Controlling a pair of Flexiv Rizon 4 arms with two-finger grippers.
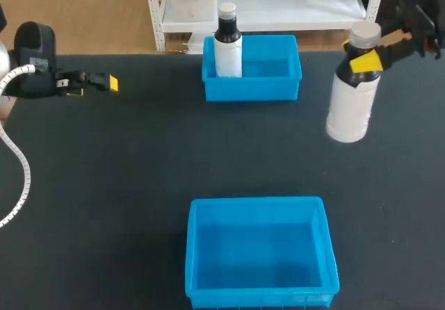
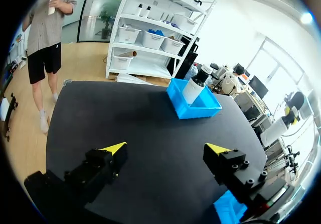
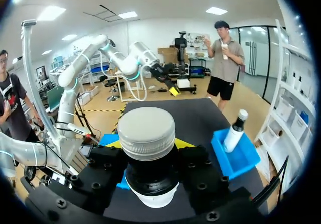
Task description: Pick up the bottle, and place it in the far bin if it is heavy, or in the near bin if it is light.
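White bottle (image 1: pixel 350 112) (grey cap) upright, right of blue far bin (image 1: pixel 252 92); near bin (image 1: pixel 192 254) well apart.

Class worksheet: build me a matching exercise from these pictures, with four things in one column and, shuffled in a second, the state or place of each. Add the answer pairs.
Things
1. far bin
2. near bin
3. white bottle with grey cap
4. left gripper

States
A. clamped at its neck by the right gripper
B. jaws open, nothing between them
C. has a dark-necked bottle standing in it
D. nothing inside

Pairs: 1-C, 2-D, 3-A, 4-B
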